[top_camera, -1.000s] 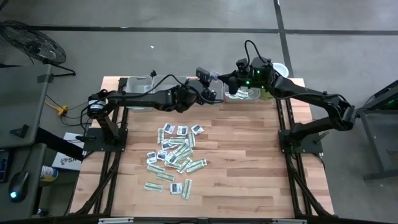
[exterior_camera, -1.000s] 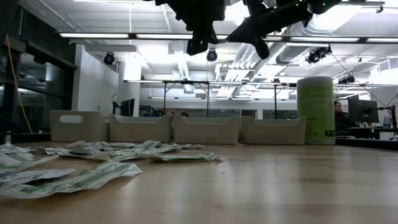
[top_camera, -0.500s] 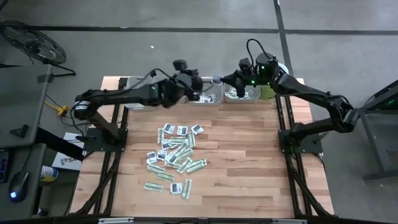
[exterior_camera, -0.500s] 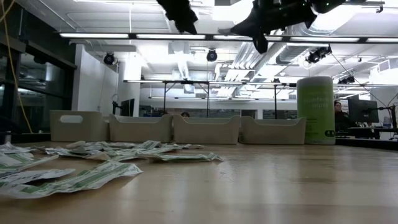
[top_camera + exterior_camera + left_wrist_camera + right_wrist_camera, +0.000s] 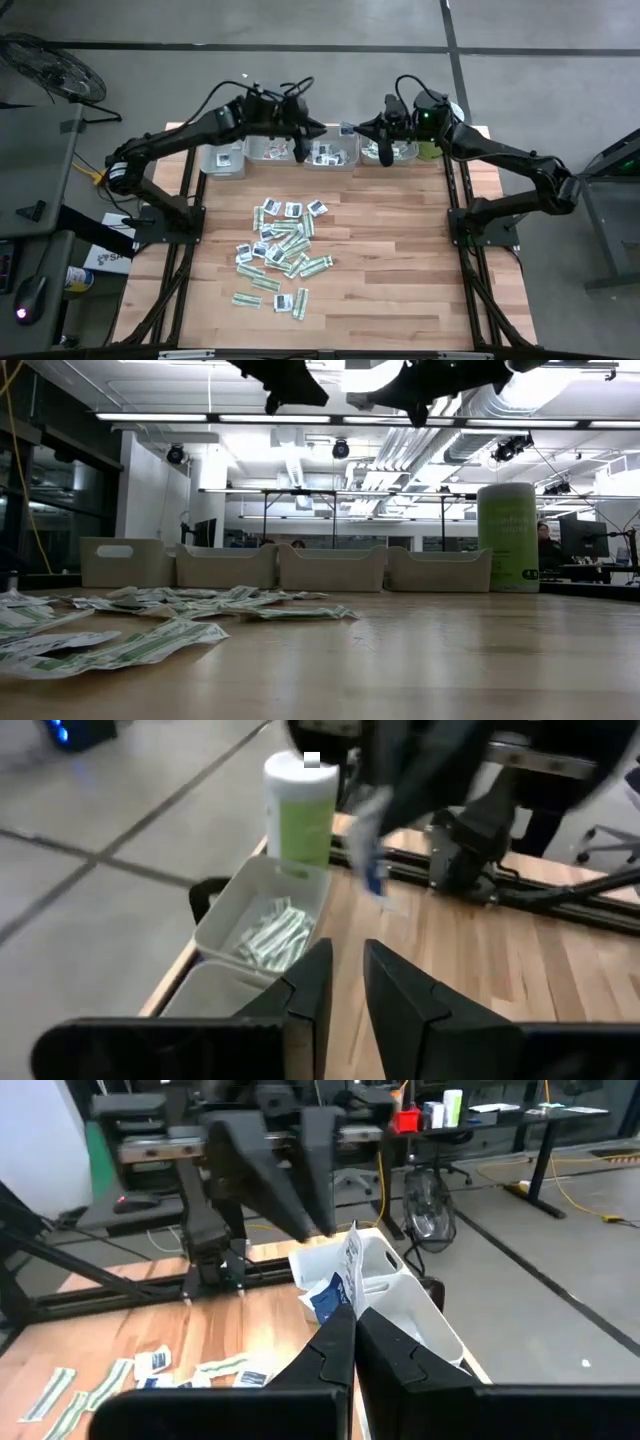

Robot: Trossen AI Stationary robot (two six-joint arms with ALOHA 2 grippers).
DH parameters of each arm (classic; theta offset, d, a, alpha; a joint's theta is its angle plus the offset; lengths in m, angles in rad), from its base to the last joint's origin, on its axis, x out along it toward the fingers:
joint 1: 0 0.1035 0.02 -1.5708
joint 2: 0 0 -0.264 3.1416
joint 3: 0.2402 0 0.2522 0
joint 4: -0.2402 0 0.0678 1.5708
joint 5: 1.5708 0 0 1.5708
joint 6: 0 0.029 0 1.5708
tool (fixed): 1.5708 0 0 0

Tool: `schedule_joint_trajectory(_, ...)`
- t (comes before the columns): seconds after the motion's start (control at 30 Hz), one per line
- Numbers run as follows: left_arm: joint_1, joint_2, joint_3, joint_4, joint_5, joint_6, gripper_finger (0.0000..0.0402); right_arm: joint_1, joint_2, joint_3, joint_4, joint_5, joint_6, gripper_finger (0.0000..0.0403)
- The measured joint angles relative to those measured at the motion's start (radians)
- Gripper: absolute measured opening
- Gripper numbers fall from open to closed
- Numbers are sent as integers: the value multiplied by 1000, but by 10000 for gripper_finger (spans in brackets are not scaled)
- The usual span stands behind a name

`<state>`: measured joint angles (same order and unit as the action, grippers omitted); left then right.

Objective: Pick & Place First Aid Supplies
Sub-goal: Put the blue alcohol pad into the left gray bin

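The first aid supplies, several small flat sachets [image 5: 281, 246], lie loose in a heap on the wooden table's middle [image 5: 150, 615]. One white-and-blue sachet [image 5: 338, 1280] is up in the air above the far row of grey trays, with my right gripper [image 5: 352, 1320] shut on it [image 5: 356, 128]. My left gripper [image 5: 345, 982] hovers high over the trays to its left [image 5: 312, 132]. Its fingers stand a narrow gap apart with nothing between them, and they point at the right gripper and the sachet [image 5: 368, 835]. My right gripper pinches the sachet's one end [image 5: 340, 1302] between its two fingertips [image 5: 325, 1342]. The fingers come nearly level from the table's right. The sachet sticks out beyond the fingertips, lifted clear of the trays and table.
Several grey trays [image 5: 270, 151] stand in a row along the far edge; the right one [image 5: 262, 925] holds narrow strips. A tall pale green tub with a white lid [image 5: 508, 538] stands at the far right corner [image 5: 300, 805]. The table right of the heap is bare wood.
My left gripper has drawn away from the right gripper, going toward the table's left and up, and has rolled about its own line. The sachet has stayed with my right gripper, which has rolled a little and kept nearly in place over the trays.
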<state>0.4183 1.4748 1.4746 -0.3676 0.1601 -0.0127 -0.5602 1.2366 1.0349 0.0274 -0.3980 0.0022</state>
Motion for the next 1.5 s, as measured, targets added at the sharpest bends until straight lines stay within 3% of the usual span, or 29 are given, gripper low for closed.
schedule_joint_trajectory(0.17,32,8,0,63,98,-69,67,22,0,0,18,9,-19,0)
schedule_joint_trajectory(0.3,48,23,-1,104,198,-132,107,34,0,0,37,49,-37,0)
schedule_joint_trajectory(0.57,47,69,-1,183,238,-230,214,36,1,0,45,48,-37,0)
schedule_joint_trajectory(0.83,40,101,-1,219,229,-287,226,47,1,0,45,43,-37,0)
schedule_joint_trajectory(1.0,34,110,0,244,196,-310,193,45,1,0,53,44,-29,0)
schedule_joint_trajectory(1.37,33,110,0,246,191,-337,21,46,1,0,53,43,-18,0)
schedule_joint_trajectory(1.5,33,110,0,248,189,-335,6,46,1,0,53,49,6,1)
